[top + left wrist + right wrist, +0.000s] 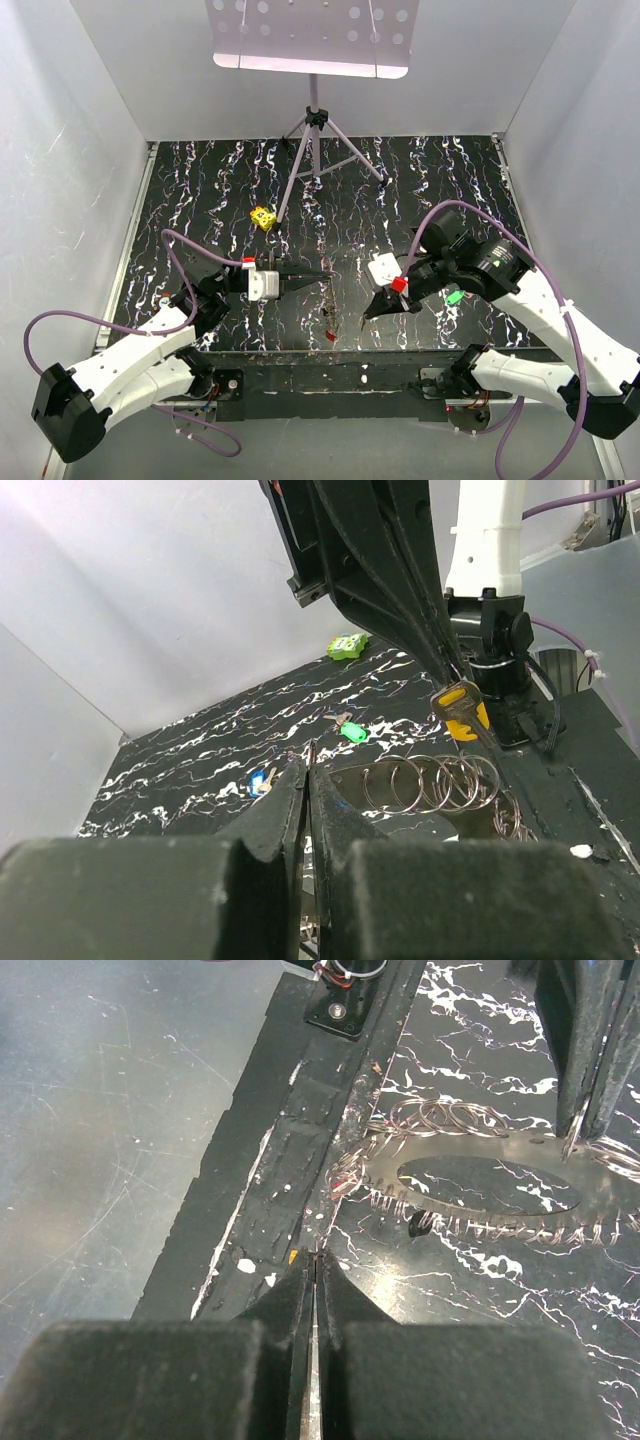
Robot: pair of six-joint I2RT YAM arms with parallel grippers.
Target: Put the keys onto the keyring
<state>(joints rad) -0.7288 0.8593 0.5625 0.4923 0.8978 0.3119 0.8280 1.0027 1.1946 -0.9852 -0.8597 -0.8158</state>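
Note:
The keyring (480, 1212) is a flat metal oval fringed with wire loops (430, 780). My left gripper (308, 765) is shut on its edge and holds it up on edge above the table's near rim (330, 305). A red key head (345, 1175) shows at the keyring's low end. My right gripper (368, 314) is shut on a yellow-headed key (460, 708), just right of the loops. In the right wrist view that key's blade (314, 1380) sits edge-on between the shut fingers. A green key (455, 297) and a blue key (258, 780) lie on the table.
A yellow dotted cube (263, 217) lies left of a tripod stand (316, 150) at the back centre. A green block (347, 645) sits by the right wall. White walls close in the black marbled table (200, 180). A black base strip (330, 375) runs along the near edge.

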